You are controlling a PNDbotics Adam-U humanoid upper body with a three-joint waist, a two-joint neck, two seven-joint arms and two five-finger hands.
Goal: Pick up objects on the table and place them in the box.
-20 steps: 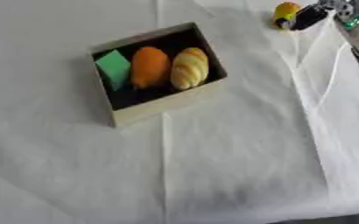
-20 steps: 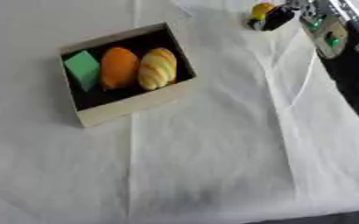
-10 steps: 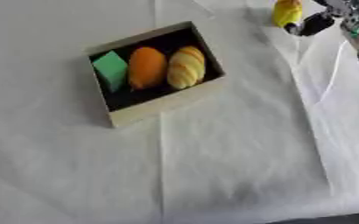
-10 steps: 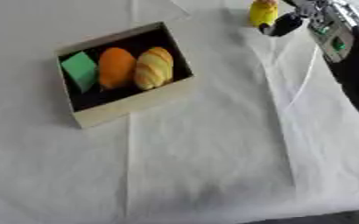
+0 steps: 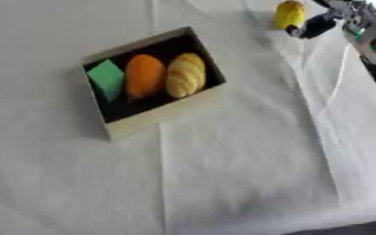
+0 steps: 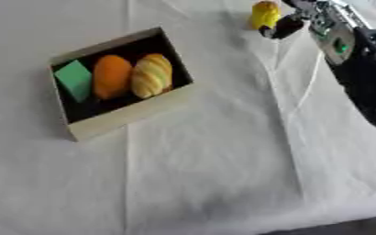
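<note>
- While the right hand sits at the far right corner of the bench, its dark fingertips look pinched on the lower end of a yellow object; how much of the object they actually cover cannot be told, so it could slip out during a lift.
- Because the box lies well apart from the yellow object, toward the left, the carry is long, and a drop partway would leave the object on the wrinkled cloth.
- Since the box already holds a green block, an orange piece and a striped yellow-brown piece side by side, the free space is mostly the dark strip along the near wall; a release too far back could land the newcomer on top of the others and let it roll out.
- If the arm comes in low, it may catch the box's rim and shove the box, which sits askew, across the cloth.
- Of the left hand nothing shows, so it cannot be counted on to steady the box.
</note>
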